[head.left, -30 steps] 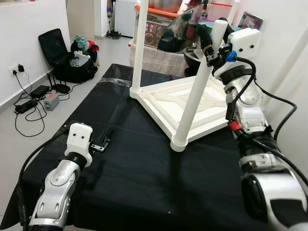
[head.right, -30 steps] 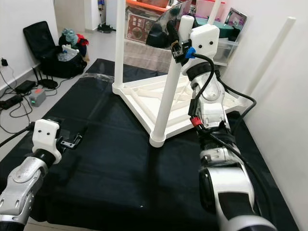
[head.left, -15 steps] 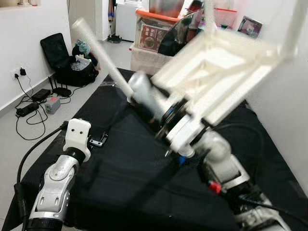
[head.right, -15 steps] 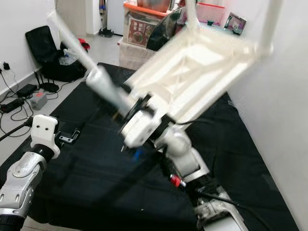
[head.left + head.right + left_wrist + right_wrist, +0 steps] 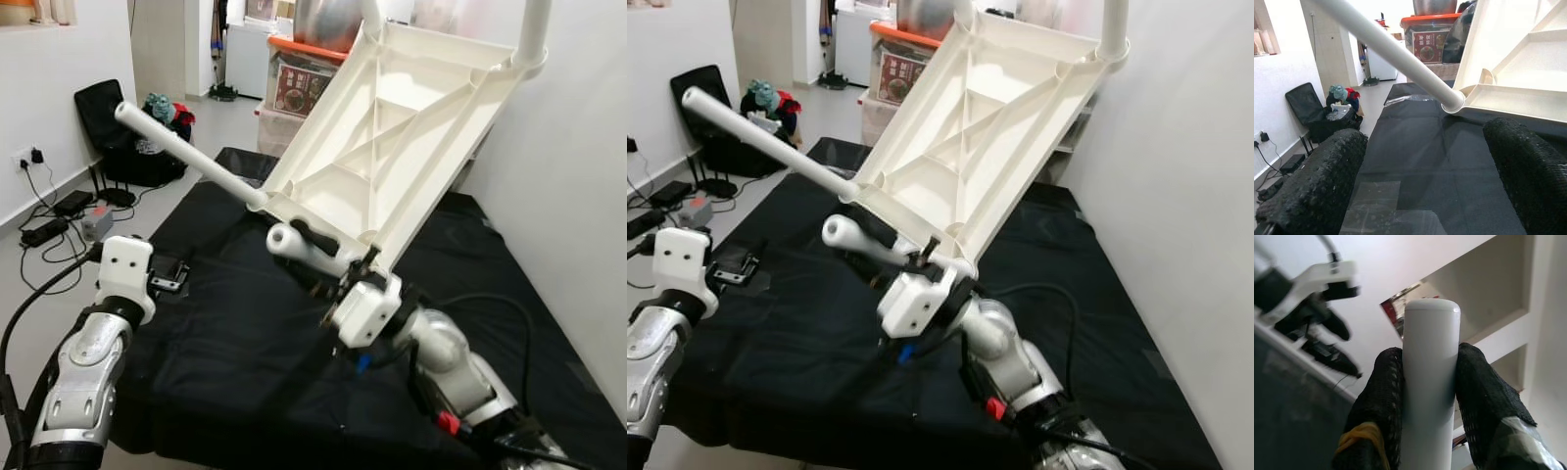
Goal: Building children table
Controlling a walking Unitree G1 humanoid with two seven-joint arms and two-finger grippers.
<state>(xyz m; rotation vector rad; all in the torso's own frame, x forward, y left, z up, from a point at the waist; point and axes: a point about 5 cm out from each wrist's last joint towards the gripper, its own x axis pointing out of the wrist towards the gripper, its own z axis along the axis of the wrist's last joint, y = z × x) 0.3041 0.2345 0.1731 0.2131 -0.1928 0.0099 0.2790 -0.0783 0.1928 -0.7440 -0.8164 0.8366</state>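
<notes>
The left gripper (image 5: 1420,196) rests low over the black mat (image 5: 225,323), its fingers (image 5: 1312,186) spread apart and holding nothing. The right gripper (image 5: 1425,396) is clamped on a white table leg (image 5: 304,247), and the white table (image 5: 402,127) is lifted and tilted above the mat. Behind it stands an orange-lidded bin (image 5: 309,73); its label is unreadable.

White walls (image 5: 578,196), grey floor (image 5: 29,264). Black mat (image 5: 245,343) spread on a raised table. Open black suitcase by the left wall, clothes (image 5: 162,106) piled beside it. Cables (image 5: 44,220) and socket (image 5: 29,157) at left. Storage boxes (image 5: 304,69) at back, orange lid.
</notes>
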